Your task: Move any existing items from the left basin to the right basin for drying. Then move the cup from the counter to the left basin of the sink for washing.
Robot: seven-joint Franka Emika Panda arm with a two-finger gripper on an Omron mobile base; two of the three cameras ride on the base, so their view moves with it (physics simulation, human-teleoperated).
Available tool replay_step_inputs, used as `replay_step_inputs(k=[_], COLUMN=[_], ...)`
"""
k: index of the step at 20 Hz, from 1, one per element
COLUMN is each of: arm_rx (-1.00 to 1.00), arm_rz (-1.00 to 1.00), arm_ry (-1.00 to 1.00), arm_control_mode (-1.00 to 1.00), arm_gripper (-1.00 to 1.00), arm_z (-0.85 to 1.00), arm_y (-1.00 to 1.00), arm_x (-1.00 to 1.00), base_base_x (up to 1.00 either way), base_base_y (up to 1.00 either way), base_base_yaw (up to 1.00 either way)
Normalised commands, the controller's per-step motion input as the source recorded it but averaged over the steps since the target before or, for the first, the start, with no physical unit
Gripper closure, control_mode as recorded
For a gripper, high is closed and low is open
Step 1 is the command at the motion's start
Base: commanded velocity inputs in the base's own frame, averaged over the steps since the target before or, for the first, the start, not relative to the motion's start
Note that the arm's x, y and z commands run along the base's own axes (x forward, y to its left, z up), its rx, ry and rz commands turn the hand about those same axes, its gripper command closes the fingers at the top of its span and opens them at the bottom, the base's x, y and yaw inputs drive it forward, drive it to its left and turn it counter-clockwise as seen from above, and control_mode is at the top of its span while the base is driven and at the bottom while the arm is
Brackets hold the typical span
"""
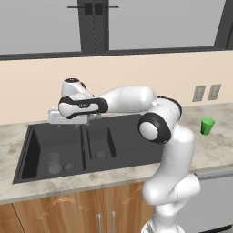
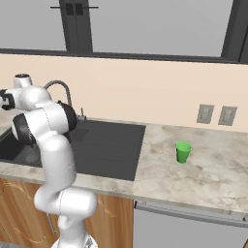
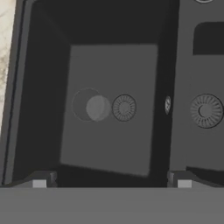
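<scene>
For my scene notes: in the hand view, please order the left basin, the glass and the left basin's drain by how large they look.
1. left basin, by far largest.
2. glass.
3. left basin's drain, only slightly smaller; the glass stands nearer the camera, so this ranking is unsure.

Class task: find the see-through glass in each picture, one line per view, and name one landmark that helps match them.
Left base view: see-through glass, lower left, in the wide left basin.
Right base view: faintly visible, lower left; the arm partly covers that basin.
Hand view: glass, centre-left.
Shared landmark: the basin's round drain beside it.

I'm in a kitchen: matte dark charcoal two-basin sink [image 1: 86, 145], beige mottled stone-look bench [image 2: 193, 169], wooden cabinets [image 1: 59, 211].
</scene>
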Motion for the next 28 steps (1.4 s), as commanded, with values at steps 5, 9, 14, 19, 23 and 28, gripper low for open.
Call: replay_step_inputs(k=[5,9,14,19,23,28], arm_rx=[-0.06,-0.05,-0.04,0.0,0.0,0.0], arm_rz=[-0.13,-0.12,-0.09,-0.06,-0.03,-0.03], arm_ry=[0.01,0.02,0.03,0.03,0.0,0.0], arm_control_mode=[-1.0,-1.0,-1.0,-1.0,-1.0,-1.0], arm_gripper=[-1.0,-1.0,-1.0,-1.0,-1.0,-1.0], arm_z=[-0.01,-0.01,-0.03,-0.01,-0.03,-0.08], arm_y=[0.23,0.22,0.24,0.06,0.0,0.05], arm_x=[0.21,0.21,0.25,0.17,0.0,0.0], base_base_x=[0.0,0.0,0.0,0.0,0.0,0.0], base_base_y=[0.0,0.0,0.0,0.0,0.0,0.0], base_base_yaw=[0.0,0.0,0.0,0.0,0.0,0.0])
